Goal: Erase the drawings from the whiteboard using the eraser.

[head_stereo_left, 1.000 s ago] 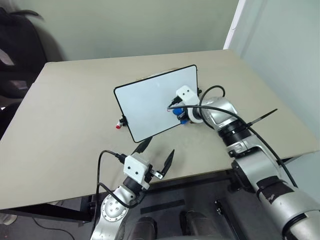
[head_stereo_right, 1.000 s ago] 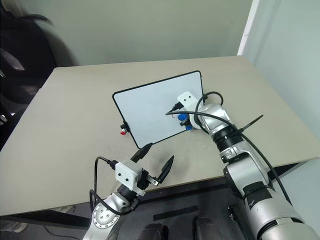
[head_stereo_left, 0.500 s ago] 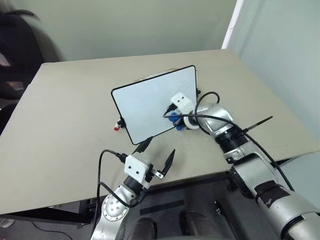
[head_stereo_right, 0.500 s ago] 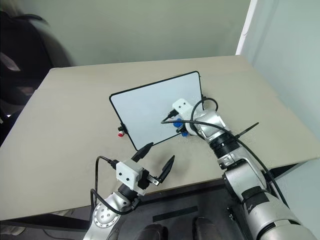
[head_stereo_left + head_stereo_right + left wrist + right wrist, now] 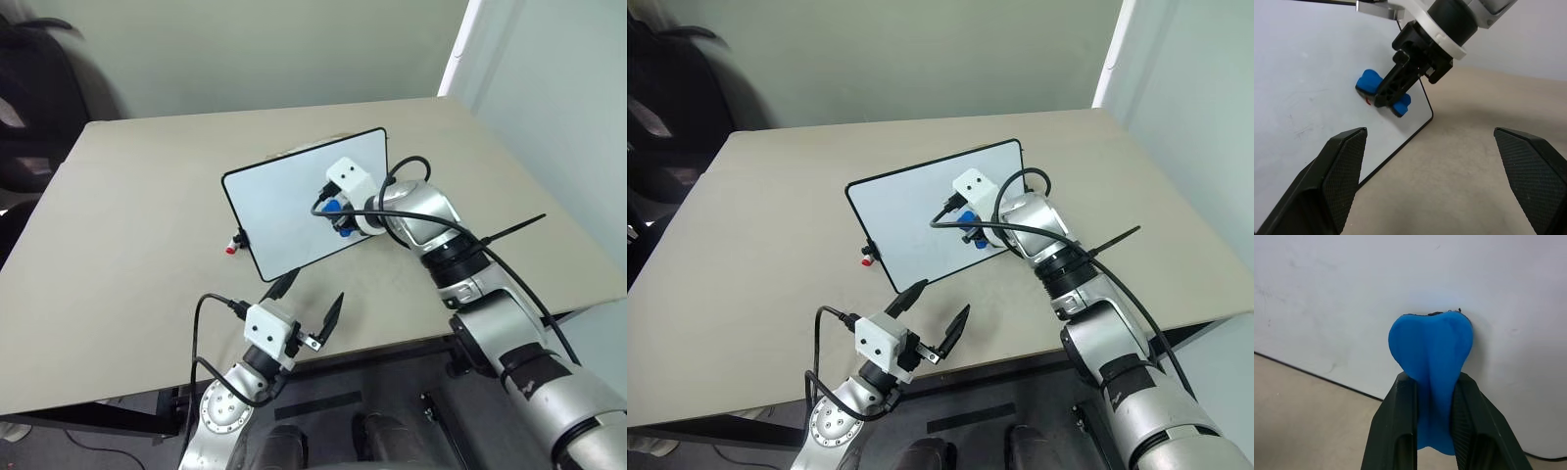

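My right gripper point(image 5: 334, 212), clamped on the eraser point(image 5: 1431, 348), has slid up the whiteboard point(image 5: 284, 201) from its near right corner. A red trace point(image 5: 1368, 102) remains beside the eraser, so wiping isn't finished. My left gripper point(image 5: 309, 303) hangs wide, near the table point(image 5: 127, 215) edge.

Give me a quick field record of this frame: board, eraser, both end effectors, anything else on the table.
whiteboard: propped at a slant on the table, black frame
eraser: blue, pressed against the board surface
right end effector: shut on the eraser, over the board's right part
drawings: a small red trace at the eraser's edge, mostly hidden
left end effector: open, holds nothing, near the table's front edge
red-tipped cap: at the board's left edge
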